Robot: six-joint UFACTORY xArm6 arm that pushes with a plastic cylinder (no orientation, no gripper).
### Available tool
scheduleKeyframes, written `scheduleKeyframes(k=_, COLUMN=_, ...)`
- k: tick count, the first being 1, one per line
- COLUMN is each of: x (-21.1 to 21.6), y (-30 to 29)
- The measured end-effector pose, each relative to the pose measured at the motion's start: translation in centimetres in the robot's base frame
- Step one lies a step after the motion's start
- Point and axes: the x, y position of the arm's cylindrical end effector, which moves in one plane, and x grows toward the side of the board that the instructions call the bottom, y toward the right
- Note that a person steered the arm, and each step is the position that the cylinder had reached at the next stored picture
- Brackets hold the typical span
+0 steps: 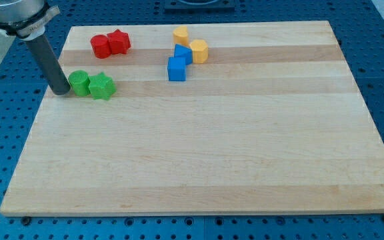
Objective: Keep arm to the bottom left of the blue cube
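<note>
The blue cube (177,69) sits near the view's top, a little left of centre, with a second blue block (183,53) touching it just above. My tip (61,91) rests at the board's left edge, well to the left of the blue cube and slightly below it. The tip stands right against the left side of a green round block (79,83). A green star-shaped block (101,87) touches that green block on its right.
Two red blocks (110,44) lie together at the top left. Two yellow blocks, one at the top (181,35) and one (199,51) right of the upper blue block. The wooden board (212,147) lies on a blue perforated table.
</note>
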Motion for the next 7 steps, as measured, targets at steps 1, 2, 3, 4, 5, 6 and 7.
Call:
scheduleKeyframes(k=1, x=-0.9, y=1.3)
scheduleKeyframes(k=2, x=-0.9, y=3.5)
scheduleKeyframes(k=3, x=-0.8, y=3.9)
scheduleKeyframes(k=4, x=0.0, y=3.9)
scheduleKeyframes(k=5, x=7.6, y=6.2)
scheduleKeyframes(k=6, x=14.7, y=10.2)
scheduleKeyframes(k=7, x=18.5, y=15.5)
